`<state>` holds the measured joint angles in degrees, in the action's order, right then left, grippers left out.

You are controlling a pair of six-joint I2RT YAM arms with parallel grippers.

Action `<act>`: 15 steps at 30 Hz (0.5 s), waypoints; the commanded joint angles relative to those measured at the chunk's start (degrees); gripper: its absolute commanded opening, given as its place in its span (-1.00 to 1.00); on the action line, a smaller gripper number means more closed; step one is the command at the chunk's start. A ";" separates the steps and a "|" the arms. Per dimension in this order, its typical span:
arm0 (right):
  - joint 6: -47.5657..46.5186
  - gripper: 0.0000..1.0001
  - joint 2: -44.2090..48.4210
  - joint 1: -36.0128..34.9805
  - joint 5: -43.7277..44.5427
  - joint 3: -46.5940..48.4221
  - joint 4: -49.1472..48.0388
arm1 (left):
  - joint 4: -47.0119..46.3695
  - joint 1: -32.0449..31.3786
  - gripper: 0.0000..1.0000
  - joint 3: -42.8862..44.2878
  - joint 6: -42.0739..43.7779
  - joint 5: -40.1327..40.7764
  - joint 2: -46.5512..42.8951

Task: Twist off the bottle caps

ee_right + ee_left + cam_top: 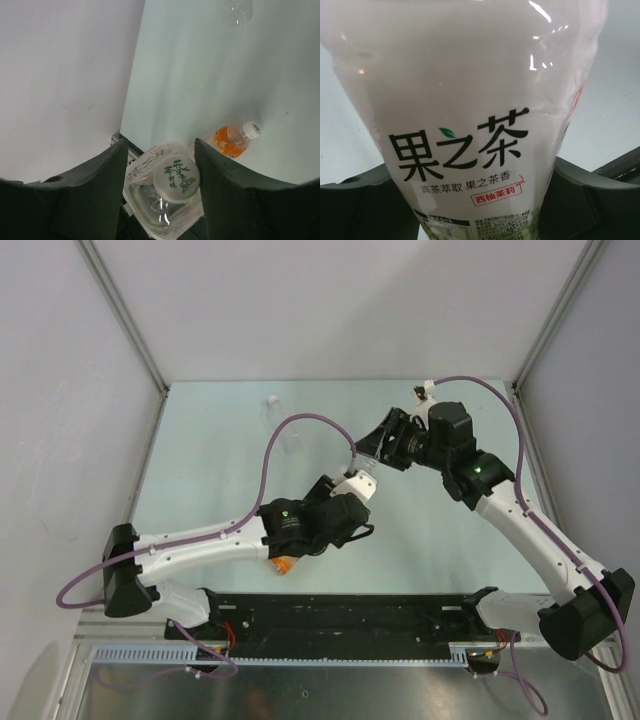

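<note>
Opening step on the labelled bottle (470,100): held round its body by the left pincer (475,210), mostly open. Atop that bottle, white cap (176,178) straddled by the right pincer (159,150), parted, not clamped. Next, likely: squeeze onto cap, then twist.

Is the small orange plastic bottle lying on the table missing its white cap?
No: the right wrist view shows the small orange plastic bottle lying with its round white screw cap on its neck.

Labelled bottle (470,100) glossy plastic film; its cap (176,178) matt plastic; table (200,75) smooth, matt.
</note>
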<state>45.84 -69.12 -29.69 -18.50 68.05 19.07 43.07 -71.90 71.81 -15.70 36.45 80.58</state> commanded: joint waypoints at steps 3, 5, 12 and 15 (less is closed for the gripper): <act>-0.55 0.10 0.36 -0.92 1.01 2.10 -1.55 | 1.19 -0.22 -1.00 3.59 -1.70 3.23 0.30; -0.40 0.09 0.43 -1.25 1.01 2.09 -1.57 | 1.46 -0.18 -1.00 3.93 -1.85 3.44 0.51; -0.07 -0.14 0.99 -2.20 1.69 1.96 -1.94 | 2.86 -0.17 -1.00 5.74 -2.82 3.62 0.94; -0.02 -0.47 1.34 -2.34 2.09 1.92 -2.17 | 3.32 -0.17 -1.00 5.99 -3.10 3.37 0.92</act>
<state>45.69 -69.12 -30.94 -16.08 68.05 18.85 46.48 -71.90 74.89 -17.52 38.44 81.36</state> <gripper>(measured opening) 0.368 0.734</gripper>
